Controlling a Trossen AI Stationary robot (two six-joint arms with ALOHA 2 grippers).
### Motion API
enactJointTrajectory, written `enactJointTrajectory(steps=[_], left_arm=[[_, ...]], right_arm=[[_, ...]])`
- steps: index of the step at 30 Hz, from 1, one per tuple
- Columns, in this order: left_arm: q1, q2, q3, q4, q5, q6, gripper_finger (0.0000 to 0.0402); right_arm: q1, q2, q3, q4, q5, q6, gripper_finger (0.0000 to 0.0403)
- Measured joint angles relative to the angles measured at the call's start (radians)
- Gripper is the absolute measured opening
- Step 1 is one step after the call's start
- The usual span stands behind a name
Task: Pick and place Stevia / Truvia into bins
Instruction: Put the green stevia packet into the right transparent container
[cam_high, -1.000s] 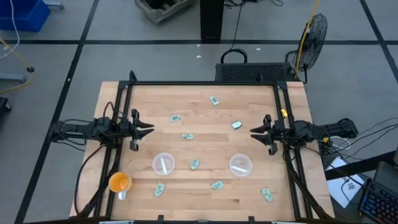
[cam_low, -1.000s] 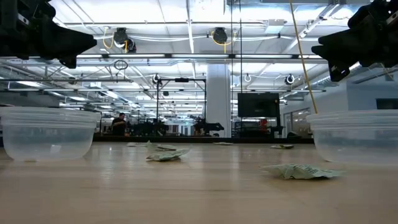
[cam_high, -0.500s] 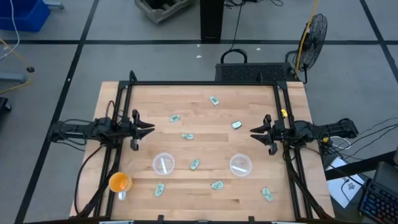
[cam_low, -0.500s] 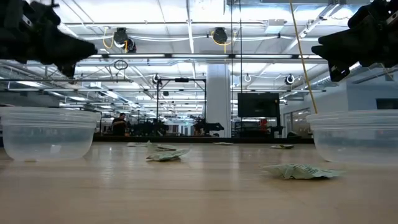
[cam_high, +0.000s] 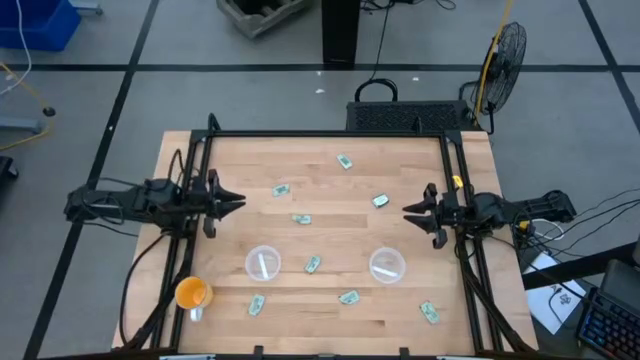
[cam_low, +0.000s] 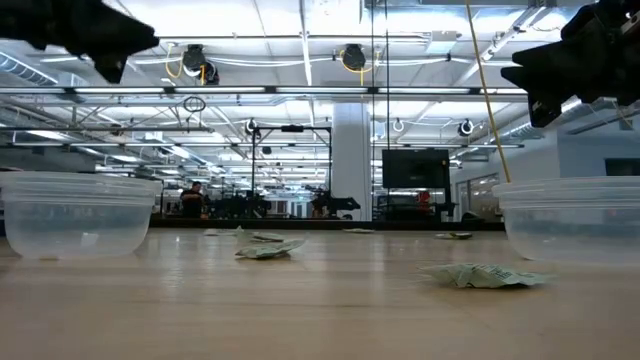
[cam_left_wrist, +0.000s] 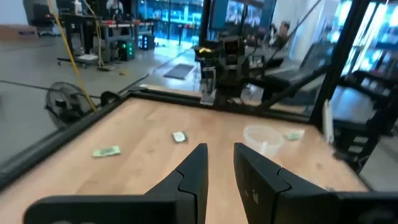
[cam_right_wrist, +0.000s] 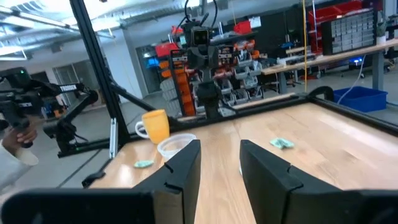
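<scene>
Still nothing is held: the left fingers (cam_high: 238, 203), at left of frame, and right fingers (cam_high: 408, 211) both stand slightly apart over the wooden bench (cam_high: 330, 310). Thin paper packets (cam_high: 301, 219) lie flat mid-frame, so press low and pinch an edge; clear plastic cups (cam_high: 263, 263) wait below

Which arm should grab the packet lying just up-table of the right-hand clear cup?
Right, probably. The right gripper hangs with fingers open just beside that packet, and the right cup sits close below it. The left gripper is across the table, nearer the other packets and the left cup.
</scene>
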Motion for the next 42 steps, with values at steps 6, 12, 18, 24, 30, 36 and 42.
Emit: enactJointTrajectory(steps=[6, 12, 18, 24, 30, 36, 42], left_arm=[[0.000, 0.164, 0.123, -0.049, 0.000, 0.050, 0.0081], [0.000, 0.255, 0.136, 0.018, 0.000, -0.061, 0.0081], [0.000, 0.291, 0.136, 0.035, 0.000, -0.088, 0.0081], [0.000, 0.309, 0.136, 0.034, -0.001, -0.088, 0.0081], [0.000, 0.336, 0.136, 0.034, -0.001, -0.117, 0.0081], [0.000, 0.374, 0.136, 0.034, -0.003, -0.158, 0.0081], [0.000, 0.396, 0.136, 0.039, -0.047, -0.114, 0.0081]], right_arm=[[0.002, 0.000, 0.000, 0.022, -0.001, 0.217, 0.0105], [0.002, 0.000, 0.000, 0.026, 0.004, 0.264, 0.0105], [0.001, 0.000, 0.000, 0.027, 0.098, 0.146, 0.0105], [0.001, 0.000, 0.000, 0.032, 0.252, 0.026, 0.0105], [0.002, 0.003, 0.000, 0.086, 0.229, -0.141, 0.0105], [0.002, 0.052, 0.042, 0.097, 0.175, -0.197, 0.0105], [0.003, 0.174, 0.187, 0.109, 0.101, -0.305, 0.0105]])
